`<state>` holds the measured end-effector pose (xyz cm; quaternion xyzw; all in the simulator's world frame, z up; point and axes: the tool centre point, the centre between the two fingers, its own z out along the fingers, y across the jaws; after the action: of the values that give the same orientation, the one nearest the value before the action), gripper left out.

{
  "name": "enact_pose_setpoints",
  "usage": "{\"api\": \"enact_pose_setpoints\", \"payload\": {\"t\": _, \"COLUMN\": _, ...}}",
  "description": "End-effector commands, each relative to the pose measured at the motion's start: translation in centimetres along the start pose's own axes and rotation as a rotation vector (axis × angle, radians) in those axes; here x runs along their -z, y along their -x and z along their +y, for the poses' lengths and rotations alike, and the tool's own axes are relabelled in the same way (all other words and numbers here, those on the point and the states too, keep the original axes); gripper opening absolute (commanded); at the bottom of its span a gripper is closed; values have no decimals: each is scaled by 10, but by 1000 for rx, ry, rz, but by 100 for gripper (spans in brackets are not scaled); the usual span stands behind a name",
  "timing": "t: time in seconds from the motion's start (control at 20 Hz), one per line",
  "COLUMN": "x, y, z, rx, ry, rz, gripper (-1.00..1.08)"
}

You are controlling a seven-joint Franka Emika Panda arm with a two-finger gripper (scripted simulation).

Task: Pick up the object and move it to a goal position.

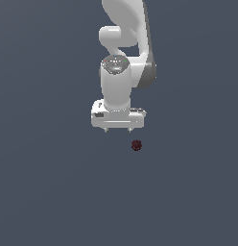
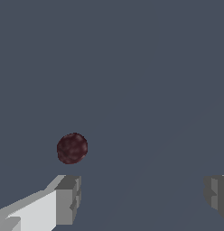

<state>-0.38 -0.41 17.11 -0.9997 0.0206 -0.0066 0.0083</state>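
Note:
The object (image 1: 136,145) is a tiny dark red, bumpy, roundish lump lying on the flat grey surface. In the exterior view it sits just below my white gripper (image 1: 118,130) and a little toward that view's right. The gripper points down and is open, its two short fingertips (image 1: 107,129) spread wide with nothing between them. The wrist view shows the object (image 2: 72,148) beyond one grey fingertip (image 2: 67,199), outside the gap between the fingers. The gripper (image 2: 141,198) is apart from the object there.
A plain dark grey surface (image 1: 49,192) fills both views. The white arm (image 1: 123,53) rises above the gripper toward the top of the exterior view. Nothing else shows.

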Motion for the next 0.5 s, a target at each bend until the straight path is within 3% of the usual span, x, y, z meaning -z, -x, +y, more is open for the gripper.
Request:
{"api": "enact_pose_setpoints", "payload": {"t": 0.0, "x": -13, "y": 0, "z": -13, "rx": 24, "ry": 4, "rz": -3, "gripper": 100}}
{"api": "enact_pose_setpoints", "payload": {"t": 0.45, "x": -77, "y": 9, "z": -76, "rx": 142, "ry": 15, "rz": -12, "gripper": 100}}
